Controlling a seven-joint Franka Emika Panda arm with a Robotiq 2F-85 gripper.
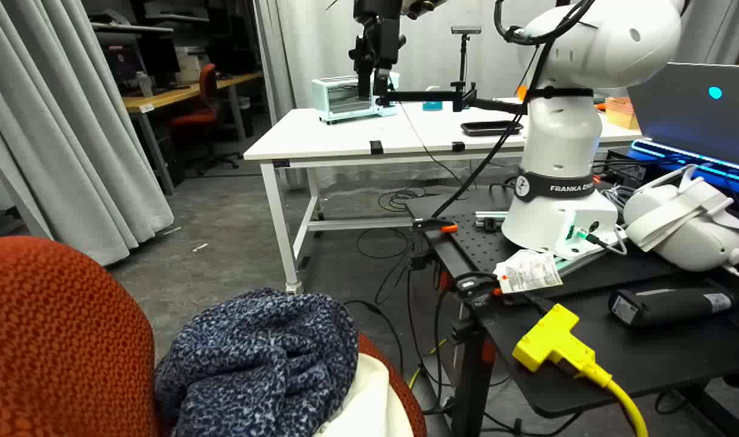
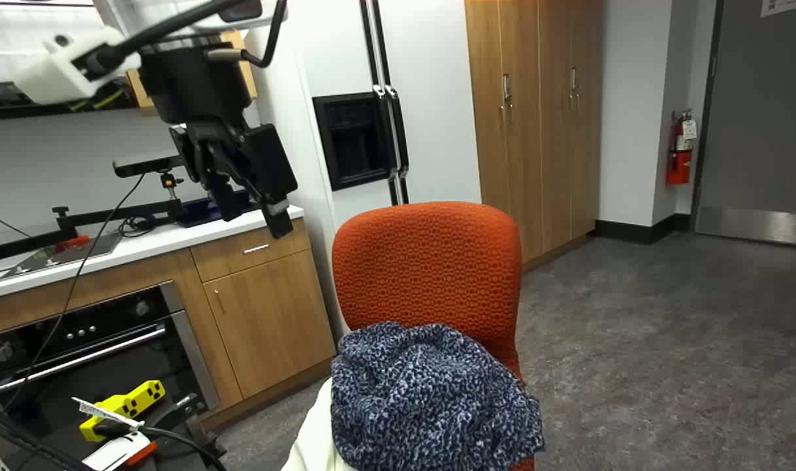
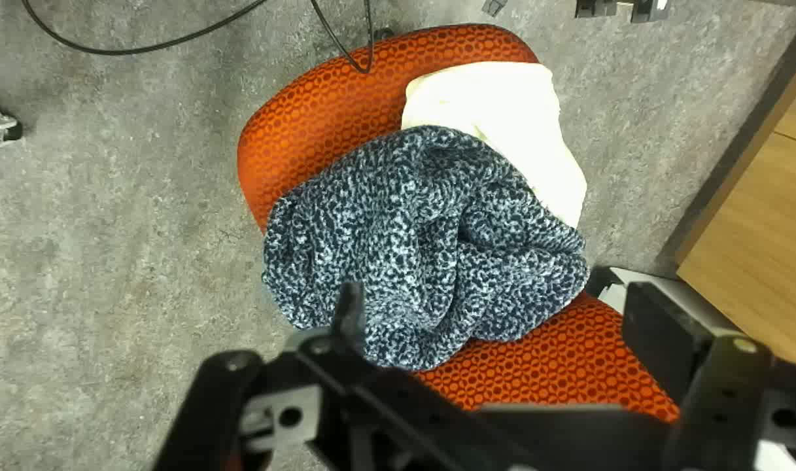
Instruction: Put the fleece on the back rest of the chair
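Seems unstarted: with a wide-parted, empty end effector [image 3: 499, 317], has yet to grip the fleece [image 2: 430, 399], heaped on the chair seat [image 3: 326, 124], and drape it over the back rest [image 2: 430, 268].

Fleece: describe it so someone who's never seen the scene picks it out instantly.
In both exterior views, find the rust-orange chair in the foreground. On its seat lies a big crumpled heap, the fleece. Its mottled navy-and-grey, fuzzy-looking texture sets it apart from the plain cream-white cloth at its edge.
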